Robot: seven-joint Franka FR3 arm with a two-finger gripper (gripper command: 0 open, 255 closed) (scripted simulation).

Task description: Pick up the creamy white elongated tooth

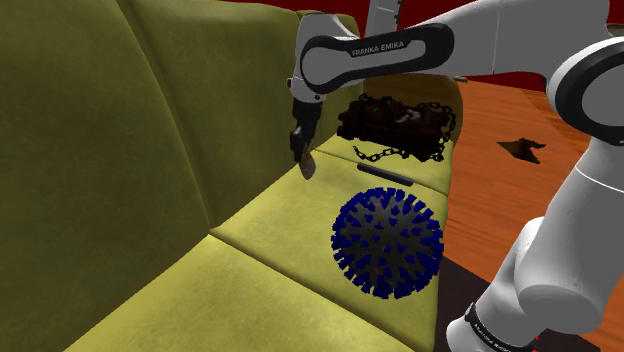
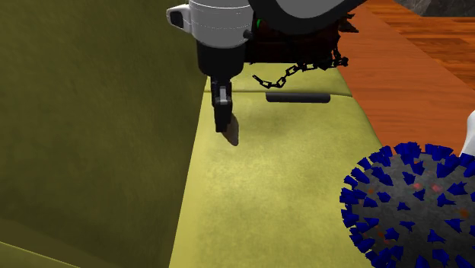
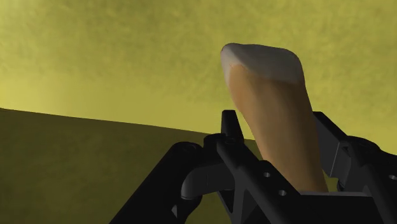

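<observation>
— Tooth [image 3: 270, 95], cream with a tan root: where is it?
— Clasped between the end effector's [image 3: 278, 137] fingers, crown poking out past them, over the sofa [image 1: 270, 265] seat's back edge.

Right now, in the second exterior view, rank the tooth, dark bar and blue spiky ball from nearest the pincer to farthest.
1. Tooth, clasped in the pincer.
2. Dark bar, up and right of it.
3. Blue spiky ball, view's lower right.
</observation>
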